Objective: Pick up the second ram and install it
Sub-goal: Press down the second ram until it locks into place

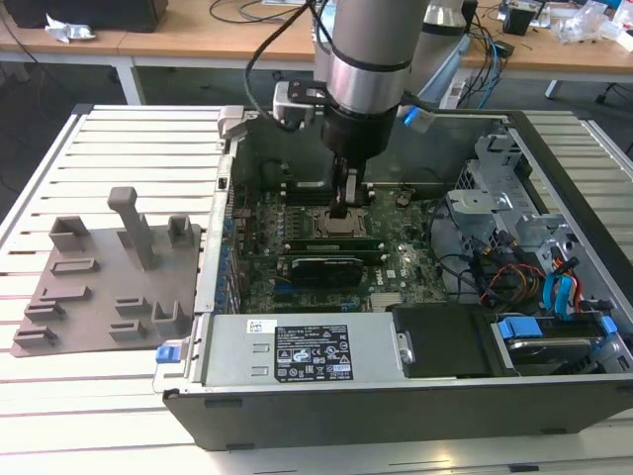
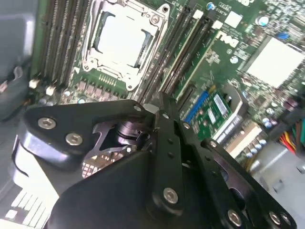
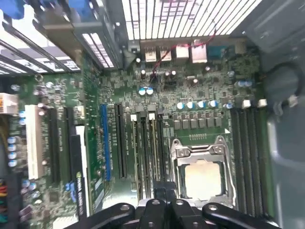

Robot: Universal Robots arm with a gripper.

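My gripper (image 1: 348, 210) reaches down into the open computer case (image 1: 297, 368), just beside the metal-framed CPU socket (image 1: 326, 222). In both wrist views its black fingers (image 2: 159, 101) are pressed together, tips (image 3: 164, 190) right over the memory slots next to the socket (image 3: 202, 176). The second ram (image 3: 153, 152), a thin green stick, stands in one of those slots under the tips, next to another stick (image 3: 142, 152). In the exterior view it is a green strip (image 1: 331, 240) in front of the socket. I cannot tell whether the tips touch its top edge.
A wider black card with a green edge (image 1: 321, 265) sits just in front of the memory slots. Further empty slots (image 3: 248, 152) lie on the socket's other side. Cables and drive cages (image 1: 534, 267) crowd the exterior view's right. A grey fixture tray (image 1: 99, 287) lies outside the case.
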